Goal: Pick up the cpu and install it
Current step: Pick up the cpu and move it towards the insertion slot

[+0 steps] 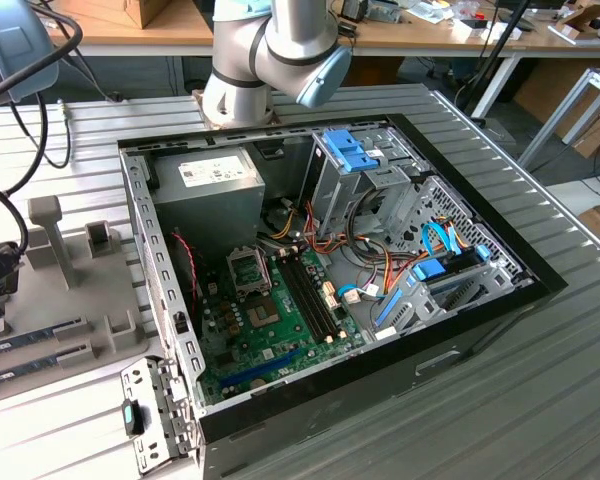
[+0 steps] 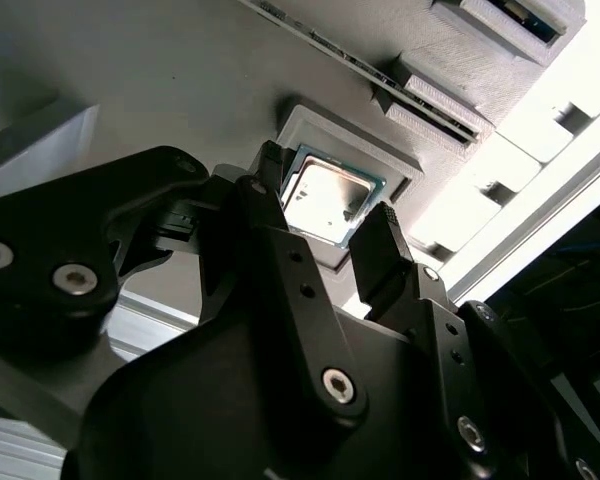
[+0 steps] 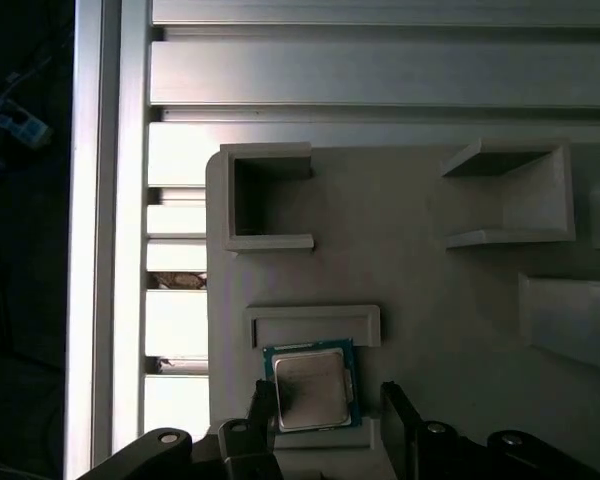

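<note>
The cpu (image 3: 310,390) is sitting flat in its square pocket near one edge of the grey holder (image 3: 430,270) on the tabletop (image 3: 280,80). Hand (image 3: 327,398) is spread, a finger on either side of it.

**Where everything sits**

You have the computer case (image 1: 460,320) lying open in the middle of the table (image 1: 520,410), and the arm's base (image 1: 242,90) stands behind it. Inside, the motherboard (image 1: 250,340) lies on the case floor toward the exterior view's left. The power supply (image 1: 205,195) sits behind the motherboard, and the drive cage (image 1: 370,175) is farther toward the exterior view's right. The fixture plate (image 1: 80,290) rests on the table beside the case, on the exterior view's left. In the first wrist view the cpu (image 3: 310,385) lies flat in a recess of that plate — the gripper (image 3: 326,395) hangs over it, fingers parted, one on either side.
</note>
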### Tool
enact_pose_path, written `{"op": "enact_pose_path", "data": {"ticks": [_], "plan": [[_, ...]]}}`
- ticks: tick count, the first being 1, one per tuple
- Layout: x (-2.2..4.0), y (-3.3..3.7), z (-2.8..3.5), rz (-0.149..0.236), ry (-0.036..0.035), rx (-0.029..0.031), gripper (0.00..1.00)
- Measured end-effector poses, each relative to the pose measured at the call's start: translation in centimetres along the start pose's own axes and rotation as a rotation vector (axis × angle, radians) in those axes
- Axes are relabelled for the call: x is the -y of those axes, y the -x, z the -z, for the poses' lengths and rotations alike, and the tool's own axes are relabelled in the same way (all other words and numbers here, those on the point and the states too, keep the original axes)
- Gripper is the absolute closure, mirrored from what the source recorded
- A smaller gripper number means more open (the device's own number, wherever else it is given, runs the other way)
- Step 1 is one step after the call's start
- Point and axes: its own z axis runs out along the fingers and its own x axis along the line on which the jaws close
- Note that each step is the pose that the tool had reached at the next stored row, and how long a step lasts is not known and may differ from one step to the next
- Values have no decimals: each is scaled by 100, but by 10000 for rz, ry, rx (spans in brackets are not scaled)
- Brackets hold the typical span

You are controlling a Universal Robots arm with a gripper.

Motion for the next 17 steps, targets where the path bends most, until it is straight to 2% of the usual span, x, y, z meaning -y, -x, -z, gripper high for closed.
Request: {"op": "enact_pose_path", "data": {"ticks": [17], "plan": [[1, -14, -45, 0, 0, 0, 46]]}}
